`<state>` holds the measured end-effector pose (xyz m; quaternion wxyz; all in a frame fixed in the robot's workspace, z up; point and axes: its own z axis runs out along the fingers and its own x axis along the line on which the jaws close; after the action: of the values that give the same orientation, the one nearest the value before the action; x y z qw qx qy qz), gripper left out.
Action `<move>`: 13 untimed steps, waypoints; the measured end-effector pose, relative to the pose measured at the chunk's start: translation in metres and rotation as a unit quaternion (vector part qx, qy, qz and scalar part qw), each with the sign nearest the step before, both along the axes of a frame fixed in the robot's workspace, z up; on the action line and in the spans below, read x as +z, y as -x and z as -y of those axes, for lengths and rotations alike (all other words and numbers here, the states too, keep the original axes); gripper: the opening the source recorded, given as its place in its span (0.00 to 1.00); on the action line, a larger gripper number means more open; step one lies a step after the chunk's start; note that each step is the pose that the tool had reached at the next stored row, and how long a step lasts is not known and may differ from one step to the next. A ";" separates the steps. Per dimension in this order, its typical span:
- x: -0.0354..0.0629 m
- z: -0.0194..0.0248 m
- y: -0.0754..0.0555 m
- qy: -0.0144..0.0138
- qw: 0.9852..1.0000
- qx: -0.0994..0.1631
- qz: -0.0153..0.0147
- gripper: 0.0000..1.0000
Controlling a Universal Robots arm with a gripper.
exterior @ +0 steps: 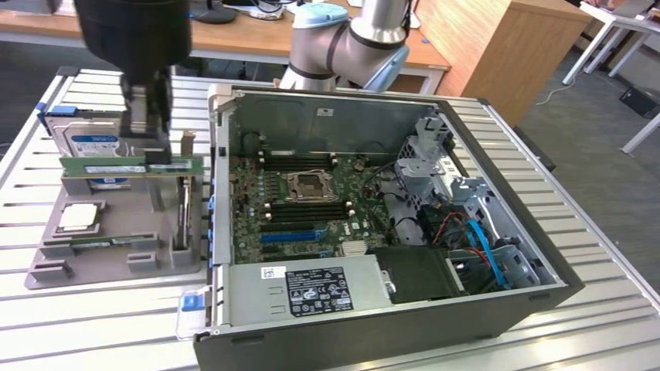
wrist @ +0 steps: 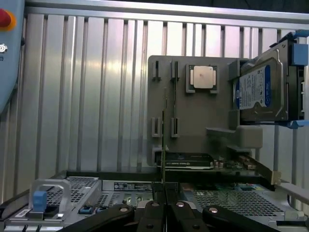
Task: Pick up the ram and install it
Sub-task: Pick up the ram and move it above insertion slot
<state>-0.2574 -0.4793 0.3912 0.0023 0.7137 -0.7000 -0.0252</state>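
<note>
Tool [exterior: 154, 157] status: clamped on the ram [exterior: 98, 166]. The fingers grip the top edge of the green stick towards its end on the exterior view's right. In the wrist view the tool [wrist: 164, 207] has its two fingers pressed together on the ram [wrist: 164, 145], which is seen edge-on as a thin line running out from the fingertips.

Ram position: level, lengthwise across the grey holder tray [exterior: 113, 270], at the tray's raised rear block. Whether it is clear of that block cannot be told. It lies outside the computer case [exterior: 515, 305], on the exterior view's left of it, well apart from the motherboard [exterior: 309, 224].

Tray contents:
- A processor [exterior: 79, 218] lies flat at the tray's side away from the case, also visible from the wrist [wrist: 202, 77].
- A second memory stick [exterior: 98, 243] lies along the front.
- An expansion card [exterior: 185, 216] stands on edge at the side nearest the case.
- A hard drive [exterior: 91, 143] with a blue label stands behind the ram, and shows from the wrist as well [wrist: 258, 89].

Case: open on its side on the slatted metal worktop [exterior: 103, 328], motherboard exposed, processor socket [exterior: 307, 185] at centre.
</note>
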 end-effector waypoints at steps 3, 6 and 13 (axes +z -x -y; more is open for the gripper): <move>0.0000 -0.0001 -0.013 0.000 1.000 0.000 0.000 0.11; 0.0000 0.0000 -0.026 0.000 1.000 0.001 0.000 0.11; 0.0000 0.0000 -0.054 0.000 1.000 0.001 0.000 0.11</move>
<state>-0.2035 -0.4793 0.3912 0.0024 0.7143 -0.6994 -0.0253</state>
